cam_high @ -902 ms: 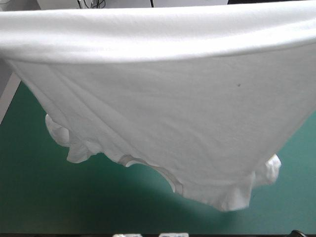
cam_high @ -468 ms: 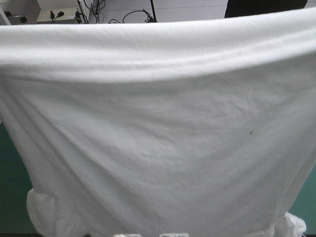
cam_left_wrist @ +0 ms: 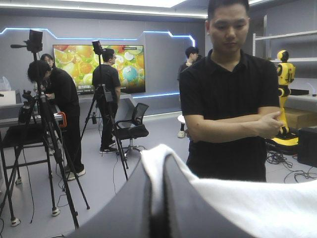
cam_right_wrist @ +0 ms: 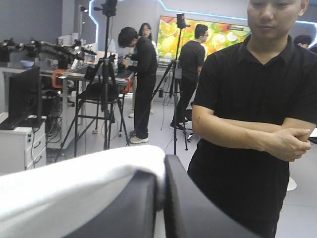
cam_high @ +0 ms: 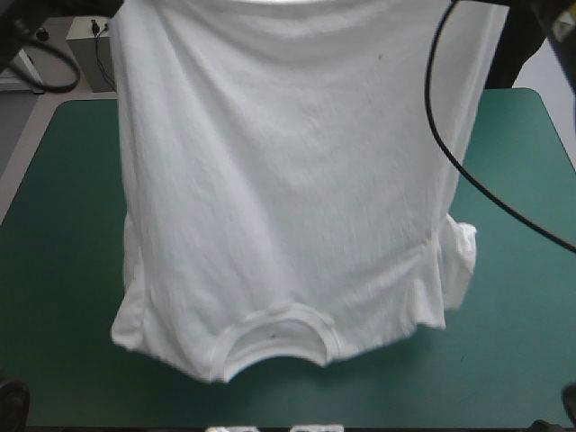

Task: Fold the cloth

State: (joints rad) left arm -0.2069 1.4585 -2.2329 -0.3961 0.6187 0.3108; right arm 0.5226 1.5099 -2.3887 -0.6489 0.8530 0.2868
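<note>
Left gripper (cam_left_wrist: 157,171) and right gripper (cam_right_wrist: 159,173) clamp the T-shirt (cam_high: 288,198) high; collar dangles low over the counter (cam_high: 63,225), probably so it spreads flat.

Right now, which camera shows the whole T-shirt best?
The high view: the T-shirt hangs lifted, almost all of it in sight. The wrist views show only a white edge pinched between the left fingers and the right fingers.

Count: one T-shirt (cam_high: 288,198), one left gripper (cam_left_wrist: 158,166) and one right gripper (cam_right_wrist: 160,171) each pinching it, one teal-green table (cam_high: 63,270) below them.
</note>
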